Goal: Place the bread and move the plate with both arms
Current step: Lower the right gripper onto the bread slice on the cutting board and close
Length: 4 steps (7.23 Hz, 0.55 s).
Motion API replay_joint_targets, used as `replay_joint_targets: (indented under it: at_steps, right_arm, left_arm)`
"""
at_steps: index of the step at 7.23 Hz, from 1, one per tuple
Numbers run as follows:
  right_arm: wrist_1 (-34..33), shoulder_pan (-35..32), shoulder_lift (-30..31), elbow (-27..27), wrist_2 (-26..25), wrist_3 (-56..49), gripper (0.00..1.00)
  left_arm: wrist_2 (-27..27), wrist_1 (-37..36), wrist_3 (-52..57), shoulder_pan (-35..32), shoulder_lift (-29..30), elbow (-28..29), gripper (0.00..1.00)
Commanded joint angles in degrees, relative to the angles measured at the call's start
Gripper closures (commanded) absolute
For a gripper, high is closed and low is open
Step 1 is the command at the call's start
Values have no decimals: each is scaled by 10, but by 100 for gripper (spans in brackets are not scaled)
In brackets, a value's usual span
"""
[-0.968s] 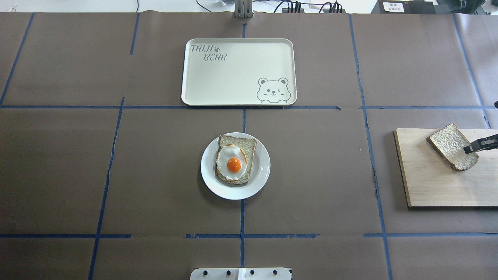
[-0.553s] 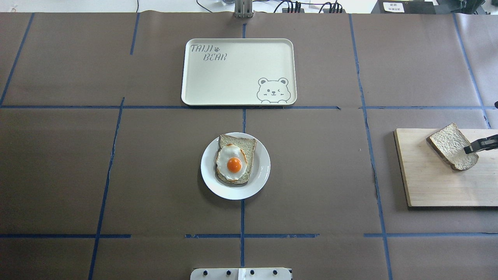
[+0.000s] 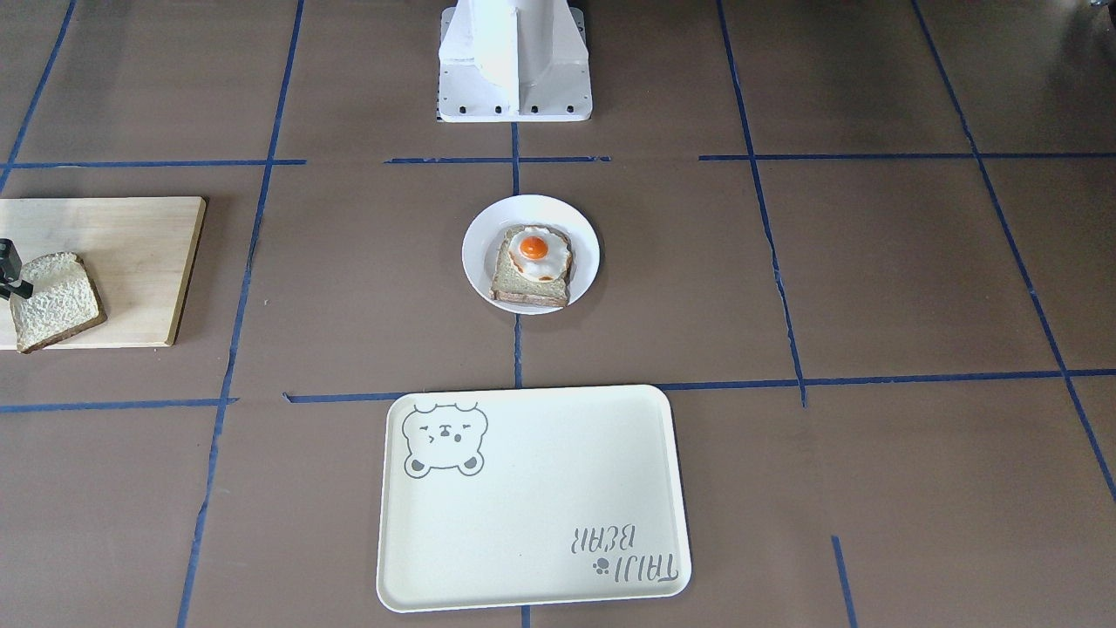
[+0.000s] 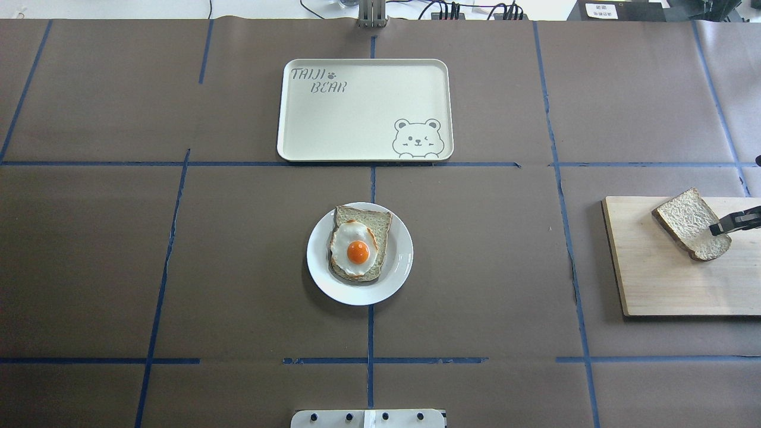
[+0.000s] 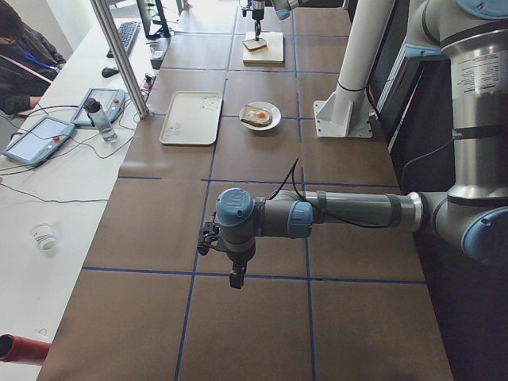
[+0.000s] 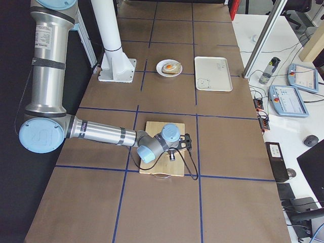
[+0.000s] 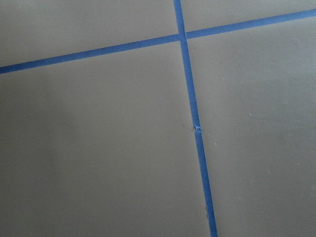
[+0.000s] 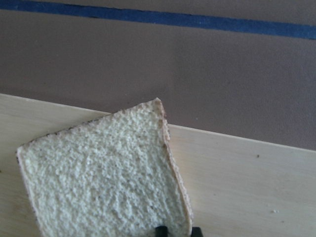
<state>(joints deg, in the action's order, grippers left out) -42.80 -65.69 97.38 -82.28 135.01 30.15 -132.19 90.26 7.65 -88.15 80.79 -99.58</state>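
Note:
The bread (image 4: 684, 221) is a pale slice on the wooden board at the far right, tilted with one edge raised. It also shows in the front view (image 3: 54, 301) and fills the right wrist view (image 8: 108, 177). My right gripper (image 4: 719, 227) is shut on the bread's right edge, and its fingertips (image 8: 161, 230) just show at the slice's lower edge. The white plate (image 4: 401, 264) sits mid-table with a toast slice and fried egg (image 4: 357, 249) on it. My left gripper (image 5: 236, 278) hangs over bare table far to the left. I cannot tell whether it is open or shut.
A cream tray with a bear drawing (image 4: 362, 110) lies beyond the plate. The wooden cutting board (image 4: 666, 285) lies at the right edge. The robot base (image 3: 514, 61) stands on the near side of the plate. Blue tape lines cross the brown table cover.

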Motion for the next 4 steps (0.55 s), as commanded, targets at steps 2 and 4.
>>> replay_joint_targets:
  at_steps: [2,4]
  right_arm:
    - [-1,7,3,0,-7,-4,99]
    - [-1,9,2,-4,-8,-3,100]
  left_arm:
    - [0,0,0,0,1,0,0]
    - [0,0,0,0,1,0,0]
